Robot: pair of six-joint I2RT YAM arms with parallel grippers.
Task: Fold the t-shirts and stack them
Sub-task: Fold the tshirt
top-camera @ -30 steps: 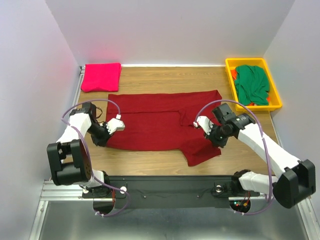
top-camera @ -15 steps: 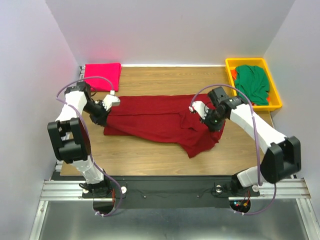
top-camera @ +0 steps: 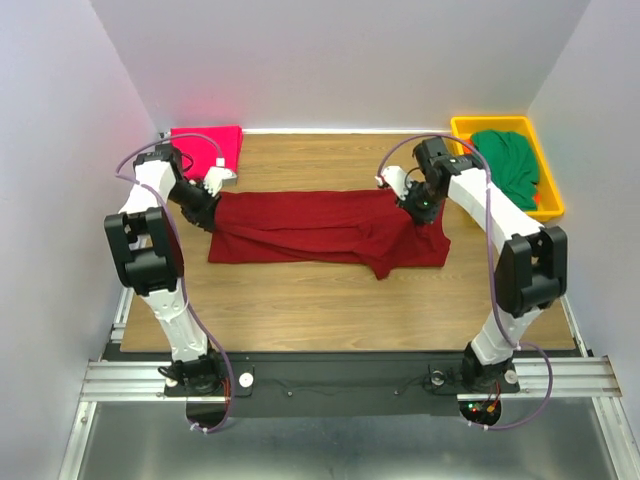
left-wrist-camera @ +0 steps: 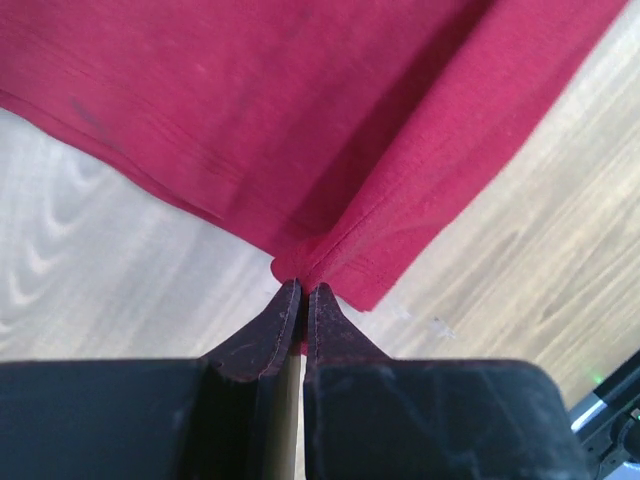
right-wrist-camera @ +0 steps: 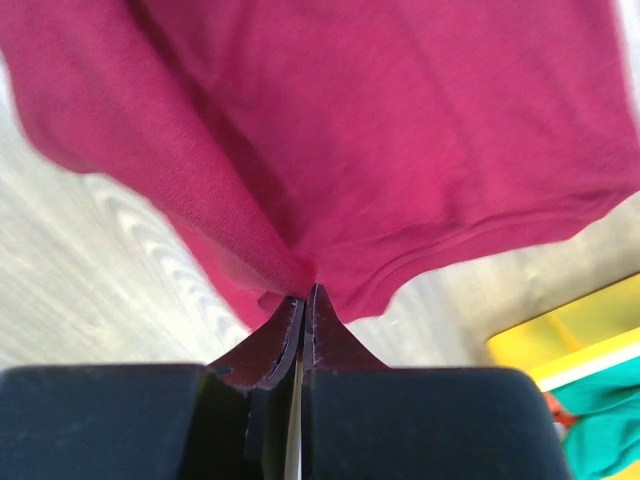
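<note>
The dark red t-shirt [top-camera: 300,225] is matt, soft, finely ribbed cloth; the pale desk [top-camera: 330,300] shows smooth wood grain; the rectangular yellow bin [top-camera: 490,122] looks like glossy plastic.

Yellow plastic bin [top-camera: 488,122] at the wooden table's [top-camera: 300,300] far-right corner

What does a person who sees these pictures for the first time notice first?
The maroon shirt stretches across the table, with the left gripper and right gripper shut on it near either end. A folded pink shirt lies at the back left, and a green shirt sits crumpled in the yellow bin at the back right.
</note>
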